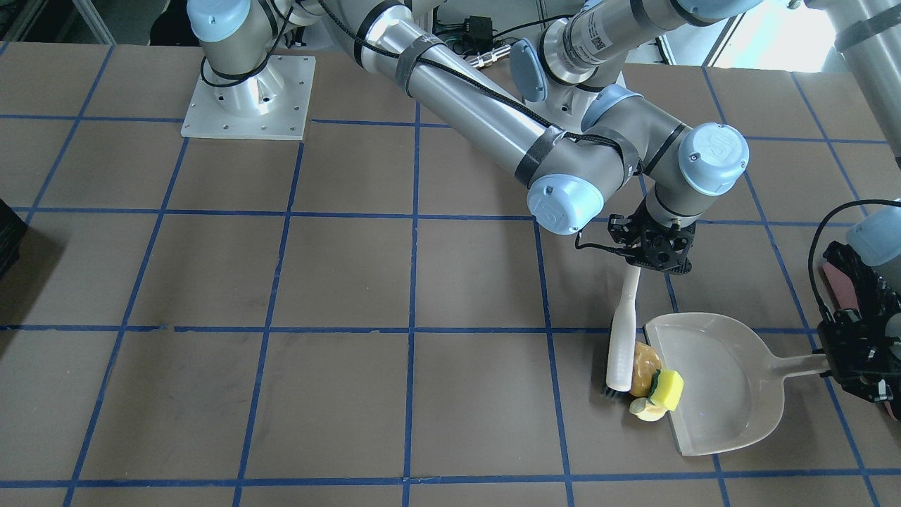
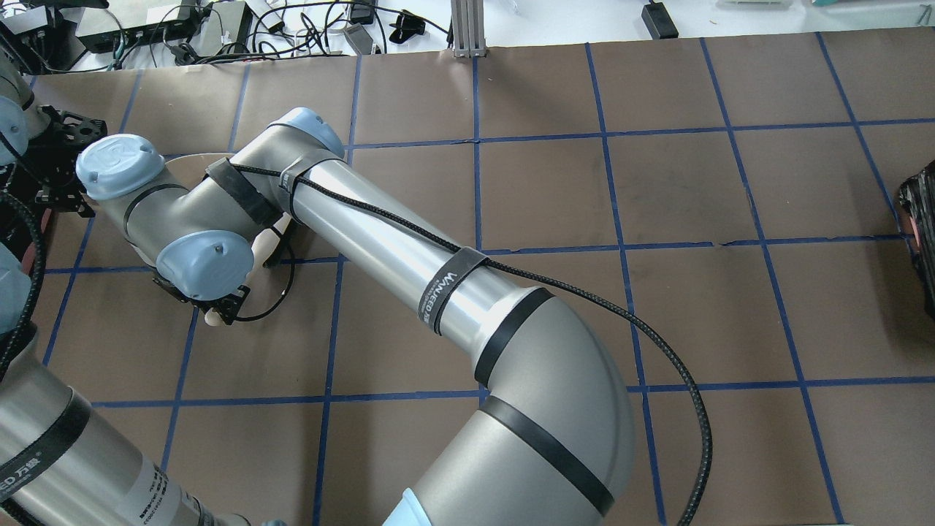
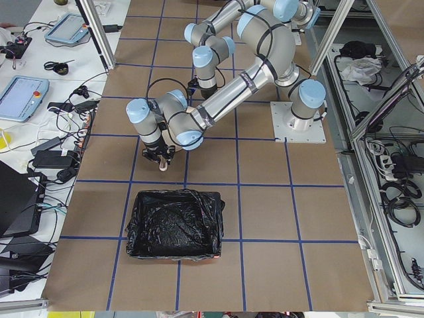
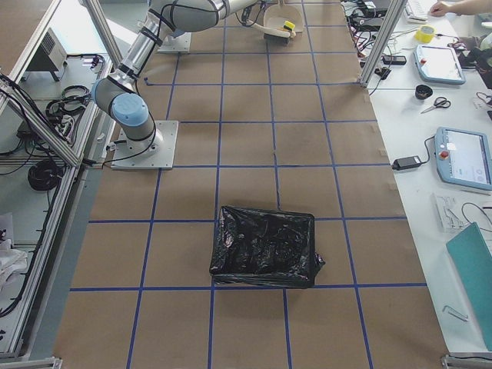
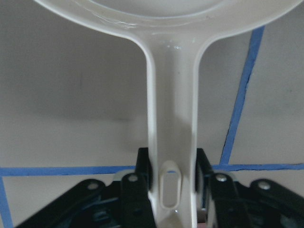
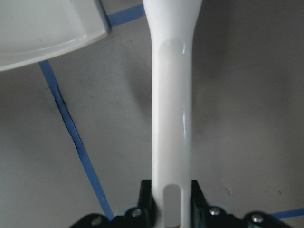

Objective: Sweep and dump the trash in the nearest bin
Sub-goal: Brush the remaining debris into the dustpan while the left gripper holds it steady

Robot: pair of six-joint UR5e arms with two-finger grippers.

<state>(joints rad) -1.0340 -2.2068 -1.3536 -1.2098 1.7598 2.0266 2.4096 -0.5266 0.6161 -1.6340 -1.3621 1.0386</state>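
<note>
The trash lies at the lip of a beige dustpan: a brownish-orange lump, a yellow sponge with a green edge and pale peel pieces. My right gripper is shut on the handle of a white brush; the grip also shows in its wrist view. The bristles touch the lump on the side away from the pan. My left gripper is shut on the dustpan handle. The bin, lined with a black bag, stands just beyond the left arm.
A second bag-lined bin stands at the table's other end and shows at the overhead view's right edge. The right arm stretches across the table. The right arm's base plate is bolted to the table.
</note>
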